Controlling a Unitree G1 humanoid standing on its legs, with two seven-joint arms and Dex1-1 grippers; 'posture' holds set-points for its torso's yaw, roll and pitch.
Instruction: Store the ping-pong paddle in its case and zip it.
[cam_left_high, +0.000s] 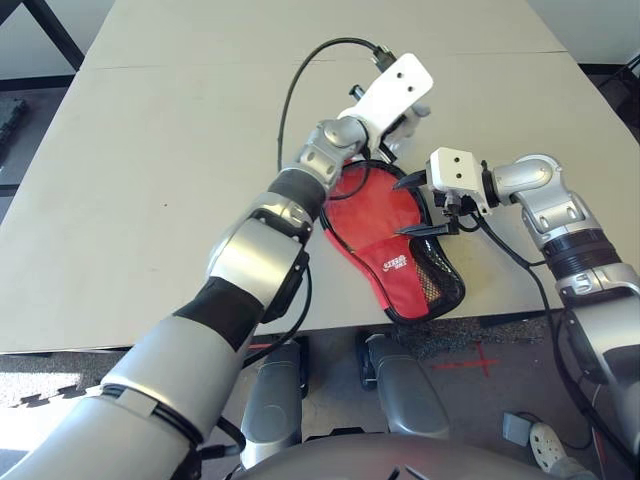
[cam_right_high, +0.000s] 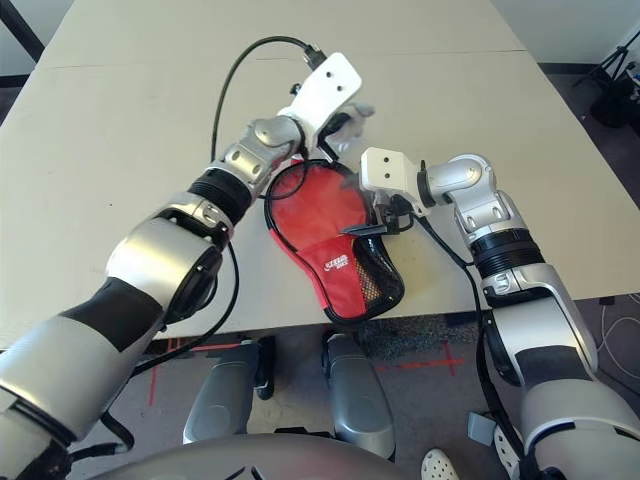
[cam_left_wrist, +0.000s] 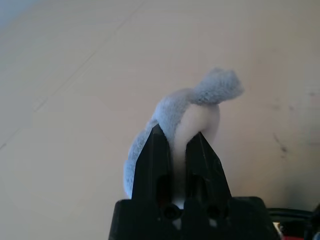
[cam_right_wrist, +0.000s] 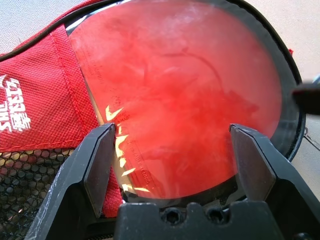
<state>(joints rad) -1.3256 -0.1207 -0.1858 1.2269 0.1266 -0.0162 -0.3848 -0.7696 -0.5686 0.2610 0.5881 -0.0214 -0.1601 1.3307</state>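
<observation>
The case (cam_left_high: 385, 255) lies red side up at the table's front edge, its mesh pocket (cam_left_high: 432, 285) and white logo toward me. Its round end is clear plastic, and the ping-pong paddle's (cam_right_wrist: 190, 85) red face shows inside, ringed by black piping; the handle is hidden under the fabric. My left gripper (cam_left_wrist: 179, 134) is shut on the fluffy grey pull charm (cam_left_wrist: 200, 100) just beyond the case's far end. Over the round end hovers my right gripper (cam_left_high: 408, 207), open, one finger on each side of the paddle face.
The beige table (cam_left_high: 150, 200) stretches wide to the left and far side. A black cable (cam_left_high: 300, 70) loops above the left wrist. The case's narrow end reaches the table's front edge (cam_left_high: 330, 328).
</observation>
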